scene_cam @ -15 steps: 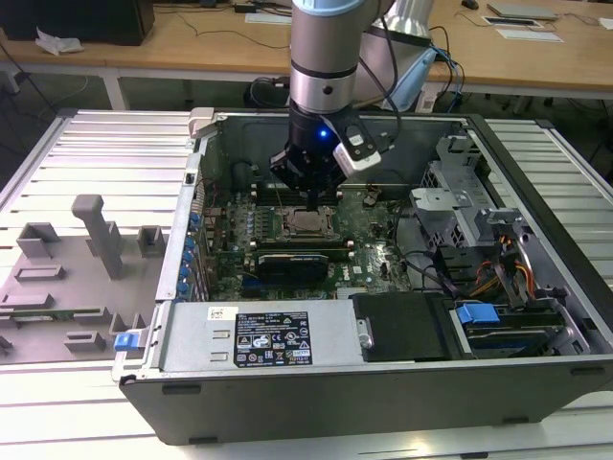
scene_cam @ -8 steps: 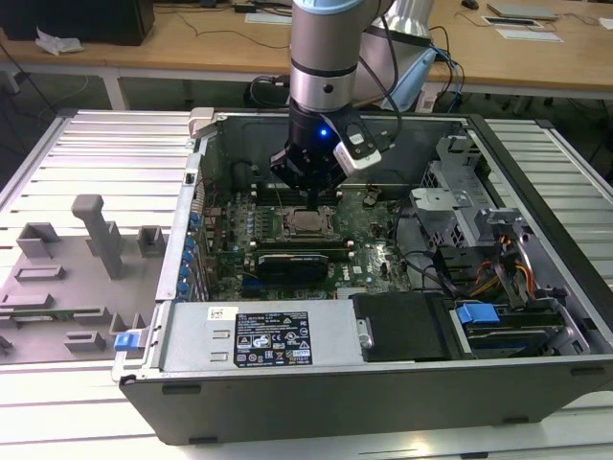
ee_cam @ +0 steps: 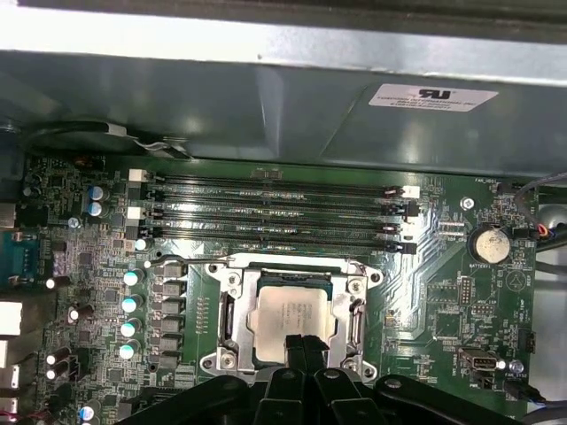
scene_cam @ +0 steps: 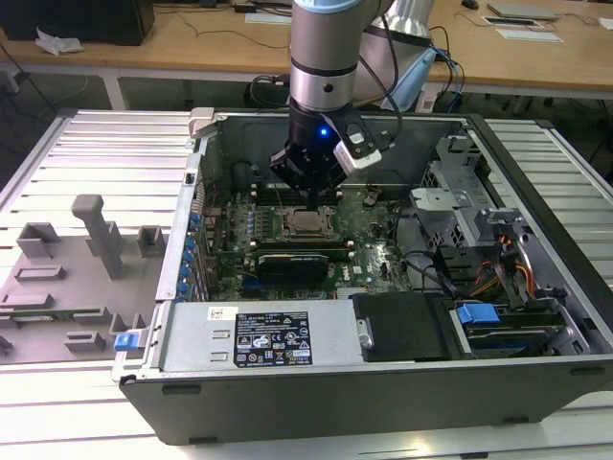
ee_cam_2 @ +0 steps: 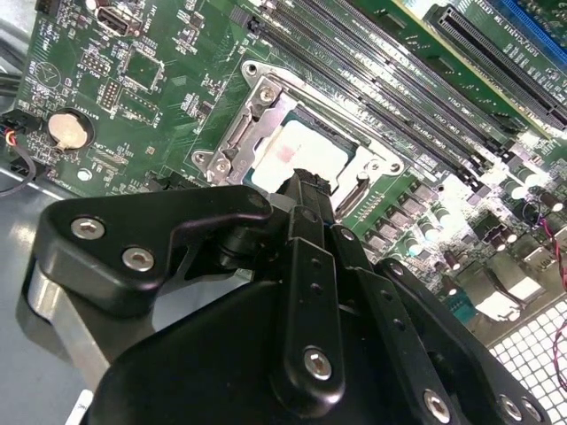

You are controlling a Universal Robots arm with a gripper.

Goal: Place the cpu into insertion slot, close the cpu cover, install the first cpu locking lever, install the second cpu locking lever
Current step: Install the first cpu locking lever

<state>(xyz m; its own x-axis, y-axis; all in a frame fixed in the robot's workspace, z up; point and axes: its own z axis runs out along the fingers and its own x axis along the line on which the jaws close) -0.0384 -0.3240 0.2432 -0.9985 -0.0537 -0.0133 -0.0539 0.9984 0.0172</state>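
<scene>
An open desktop computer case (scene_cam: 287,337) lies on a ribbed metal bench (scene_cam: 115,144), filling the centre and the exterior view's right. A grey plastic fixture (scene_cam: 96,235) sits on the bench at the exterior view's left. A silver robot arm (scene_cam: 324,57) comes down from the upper centre of the frame into the case, over the green circuit board (scene_cam: 378,251).

The cpu (ee_cam: 292,312), a pale silvery square chip, lies flat inside the insertion slot (ee_cam: 215,359), which shows as a silvery metal rim near the middle of the board. The cpu cover (ee_cam: 359,317), a thin metal frame, appears to lie flat around the chip's edges. I cannot tell how the locking levers stand.

In the first wrist view the gripper (ee_cam: 301,343) hangs right over one edge of the chip. Its black fingers (ee_cam: 293,350) are pressed together and hold nothing. Whether their tips touch the chip is unclear.

Four long memory slots (ee_cam: 275,212) run just beside the socket, and a round coin battery (ee_cam: 489,243) sits well apart from it.
</scene>
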